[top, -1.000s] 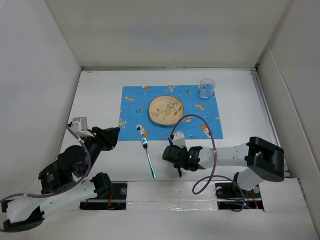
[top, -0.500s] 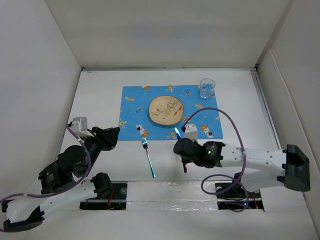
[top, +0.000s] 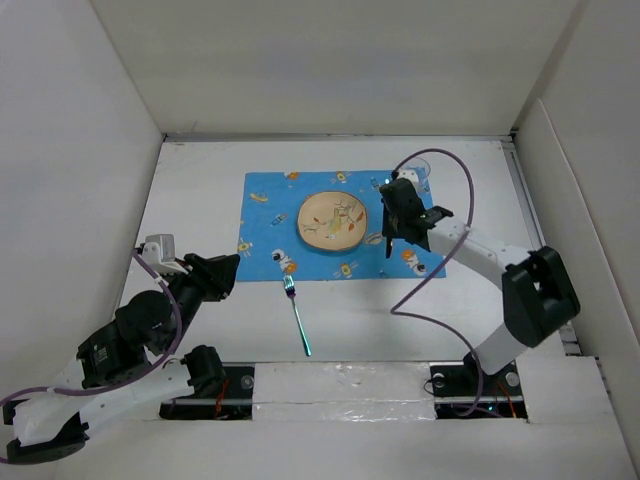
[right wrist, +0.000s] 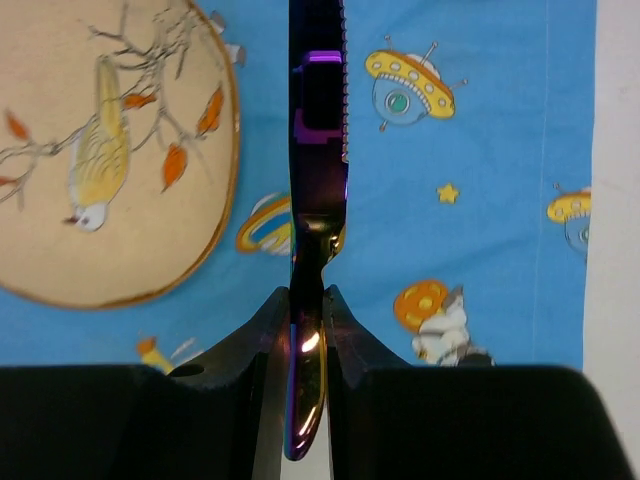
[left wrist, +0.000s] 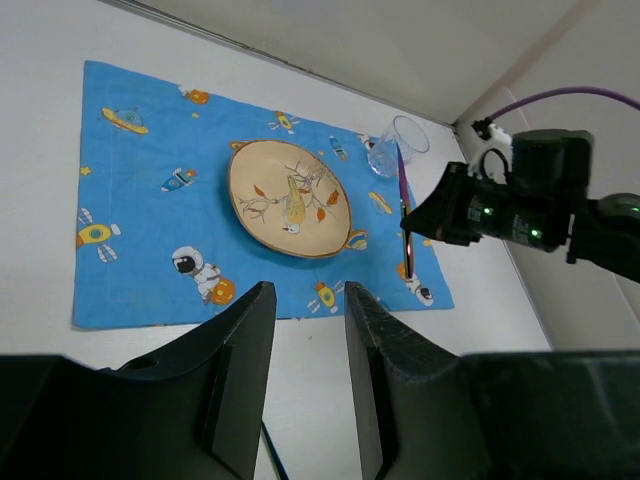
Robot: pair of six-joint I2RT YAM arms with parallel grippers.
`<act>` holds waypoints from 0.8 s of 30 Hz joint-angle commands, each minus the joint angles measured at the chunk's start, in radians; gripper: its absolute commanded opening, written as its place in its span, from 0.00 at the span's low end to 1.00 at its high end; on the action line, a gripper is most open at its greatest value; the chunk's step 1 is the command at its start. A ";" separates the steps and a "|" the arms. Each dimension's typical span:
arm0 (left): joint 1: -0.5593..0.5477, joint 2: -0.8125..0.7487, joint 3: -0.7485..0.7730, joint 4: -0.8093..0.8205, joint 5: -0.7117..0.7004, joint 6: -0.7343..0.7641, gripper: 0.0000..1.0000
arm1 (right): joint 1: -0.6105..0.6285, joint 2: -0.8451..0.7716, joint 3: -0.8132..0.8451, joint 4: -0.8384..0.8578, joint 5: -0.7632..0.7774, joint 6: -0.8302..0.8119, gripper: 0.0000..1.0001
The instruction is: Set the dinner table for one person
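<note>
1. Left gripper (top: 230,265): it hovers over the near left part of the dinner table (top: 200,190). In the left wrist view its fingers stand apart with nothing between them.
2. Fork (top: 298,320): it lies flat on the bare table surface, just off the near edge of the placemat (top: 270,215). Its tines point toward the placemat. It is not in its place beside the plate.
3. Plate (top: 333,220): it sits at the middle of the placemat, decorated face up.
4. Right gripper (top: 390,228): it is positioned over the placemat strip just right of the plate. Its fingers are clamped on the handle of the knife (right wrist: 318,120). In the right wrist view the blade projects forward, parallel to the plate's right rim. Whether the knife touches the cloth cannot be determined.
5. Glass (left wrist: 388,150): it stands upright at the far right corner of the placemat, just beyond the right gripper.
6. Step in hand, as judged: knife placement to the right of the plate. Plate and glass appear set.
7. Next move, as judged: lower the knife flat onto the strip, parallel to the plate, then part the fingers. Keep clear of the plate rim and the glass.
8. Remaining, as judged: move the fork to the left of the plate.
</note>
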 commanded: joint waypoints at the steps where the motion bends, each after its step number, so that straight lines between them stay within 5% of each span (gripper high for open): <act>1: 0.002 -0.009 -0.002 0.036 0.004 0.015 0.31 | -0.065 0.089 0.079 0.091 -0.087 -0.097 0.00; 8: 0.002 -0.006 -0.004 0.040 0.004 0.017 0.31 | -0.158 0.231 0.128 0.129 -0.165 -0.139 0.00; 24: 0.002 0.009 -0.004 0.039 0.000 0.020 0.31 | -0.158 0.396 0.226 0.119 -0.194 -0.108 0.00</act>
